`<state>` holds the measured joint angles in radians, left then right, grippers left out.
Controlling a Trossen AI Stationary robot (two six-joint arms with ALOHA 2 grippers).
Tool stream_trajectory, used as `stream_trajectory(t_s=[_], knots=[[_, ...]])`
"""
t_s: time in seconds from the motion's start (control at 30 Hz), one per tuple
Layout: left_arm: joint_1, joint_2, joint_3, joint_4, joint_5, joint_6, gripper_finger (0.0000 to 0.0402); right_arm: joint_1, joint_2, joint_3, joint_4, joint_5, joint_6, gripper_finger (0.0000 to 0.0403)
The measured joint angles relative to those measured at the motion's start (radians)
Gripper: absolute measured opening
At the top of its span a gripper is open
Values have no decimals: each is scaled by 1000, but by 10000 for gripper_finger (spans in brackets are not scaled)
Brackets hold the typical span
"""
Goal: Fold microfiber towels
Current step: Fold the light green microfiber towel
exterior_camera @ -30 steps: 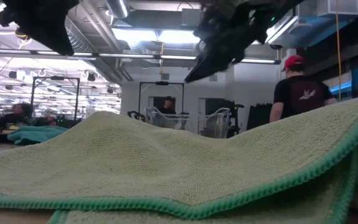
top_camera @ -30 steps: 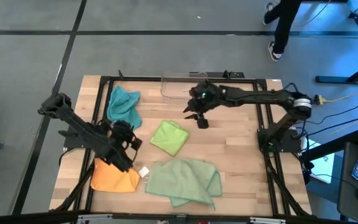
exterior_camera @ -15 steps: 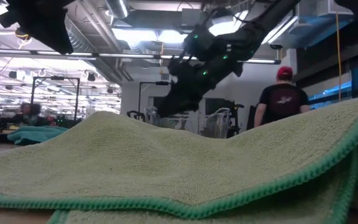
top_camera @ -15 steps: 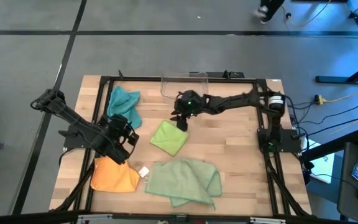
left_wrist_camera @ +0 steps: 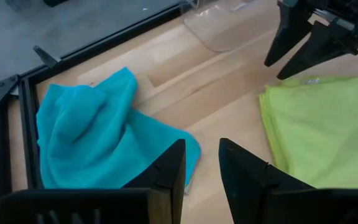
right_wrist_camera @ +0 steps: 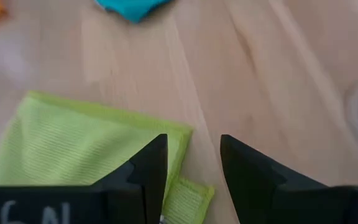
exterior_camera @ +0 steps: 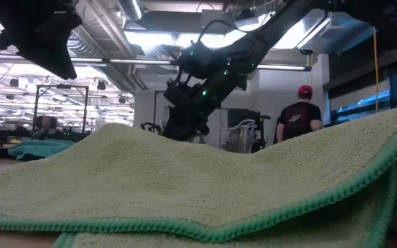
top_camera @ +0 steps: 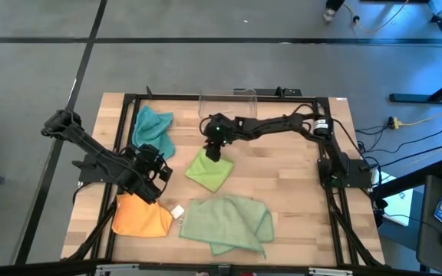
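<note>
Over lime green towel far corner at mid-surface: right gripper, fingers spread, corner between fingertips, not pinched. Left gripper spread, between teal towel and orange towel.

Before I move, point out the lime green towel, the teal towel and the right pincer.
lime green towel [top_camera: 209, 170], high view, middle of the cloth.
teal towel [left_wrist_camera: 92, 137], left wrist view, centre of the bunched cloth.
right pincer [right_wrist_camera: 193, 163], right wrist view, midway between its open fingertips.
</note>
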<state>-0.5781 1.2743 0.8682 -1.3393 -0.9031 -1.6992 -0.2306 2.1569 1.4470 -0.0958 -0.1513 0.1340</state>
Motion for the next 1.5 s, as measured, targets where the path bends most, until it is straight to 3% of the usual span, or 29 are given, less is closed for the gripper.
stream_trajectory(t_s=[0.27,0.63,1.3,1.5], knots=[[0,0,-28,1,-1,0,89,20,26,5,22,3,18,151],[0,0,-28,19,-2,1,89,40,31,5,23,119,-7,151],[0,0,-28,21,-2,8,89,39,67,4,33,129,16,151],[0,0,-28,21,-4,9,89,39,67,4,30,132,16,110]])
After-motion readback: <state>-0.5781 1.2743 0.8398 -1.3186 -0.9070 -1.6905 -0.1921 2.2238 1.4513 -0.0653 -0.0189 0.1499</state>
